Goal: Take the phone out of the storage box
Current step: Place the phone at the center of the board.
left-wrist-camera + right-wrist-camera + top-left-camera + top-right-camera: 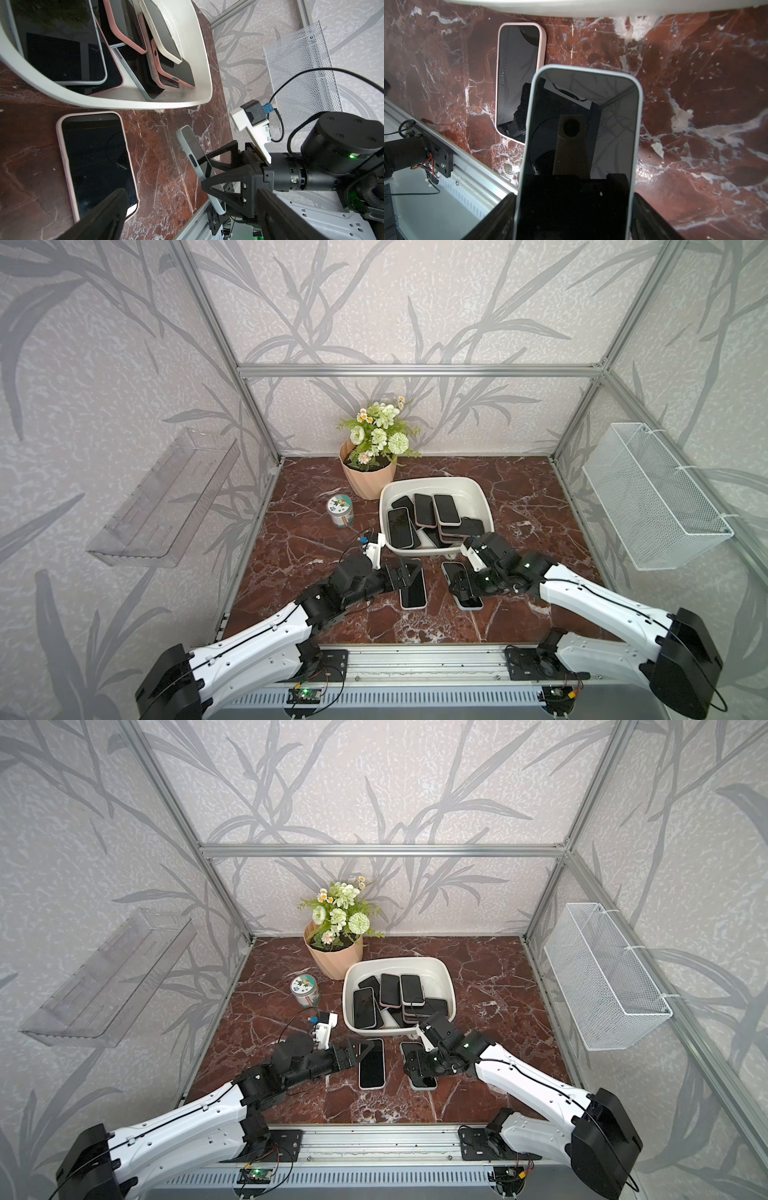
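The right tool clamps a blue-cased phone across its width and holds it at a tilt over the marble tabletop. The right arm reaches in low, wrist bent down, just in front of the storage box. The left tool, spread wide and gripping nothing, hovers over a pink-cased phone lying flat alongside. More phones lie heaped inside the box.

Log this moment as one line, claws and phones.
left claw: open over pink-cased phone on table | right claw: shut on blue-cased phone, outside storage box | several phones inside
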Controlling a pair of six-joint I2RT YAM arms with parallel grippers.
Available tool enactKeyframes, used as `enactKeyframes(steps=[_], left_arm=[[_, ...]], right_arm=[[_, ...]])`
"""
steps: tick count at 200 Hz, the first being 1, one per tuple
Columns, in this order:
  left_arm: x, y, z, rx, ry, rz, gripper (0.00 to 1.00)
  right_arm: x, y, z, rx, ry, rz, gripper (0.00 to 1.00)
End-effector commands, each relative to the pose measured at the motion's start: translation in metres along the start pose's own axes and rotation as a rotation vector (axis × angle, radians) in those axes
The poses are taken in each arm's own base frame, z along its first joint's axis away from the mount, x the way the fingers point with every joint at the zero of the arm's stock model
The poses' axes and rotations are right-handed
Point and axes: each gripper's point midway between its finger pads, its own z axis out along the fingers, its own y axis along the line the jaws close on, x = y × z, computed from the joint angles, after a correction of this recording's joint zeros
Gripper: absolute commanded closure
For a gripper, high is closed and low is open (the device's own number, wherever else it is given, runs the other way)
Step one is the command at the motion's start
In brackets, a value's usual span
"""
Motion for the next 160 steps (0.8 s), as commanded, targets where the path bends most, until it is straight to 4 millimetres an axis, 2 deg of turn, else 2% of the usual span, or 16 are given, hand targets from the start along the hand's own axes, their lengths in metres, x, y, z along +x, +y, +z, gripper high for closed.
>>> enactKeyframes(steps=[1, 45, 108, 160], left_arm=[[-0.007, -0.004, -0.005, 0.003, -0.037, -0.003, 0.0], [-0.007, 0.001, -0.01, -0.016, -0.049, 0.005, 0.0], [-0.009, 0.012, -0.009, -0.052, -0.07, 0.014, 0.0], [-0.01, 0.012, -0.007, -0.065, -0.066, 0.024, 0.0]], right_arm=[[-0.022, 0.014, 0.005, -0.013, -0.073, -0.004, 0.25], [-0.027, 0.004, 0.029, 0.058, -0.05, 0.034, 0.25], [-0.035, 0.004, 0.055, 0.11, -0.007, 0.043, 0.24], [-0.031, 0.004, 0.073, 0.118, 0.048, 0.045, 0.19]])
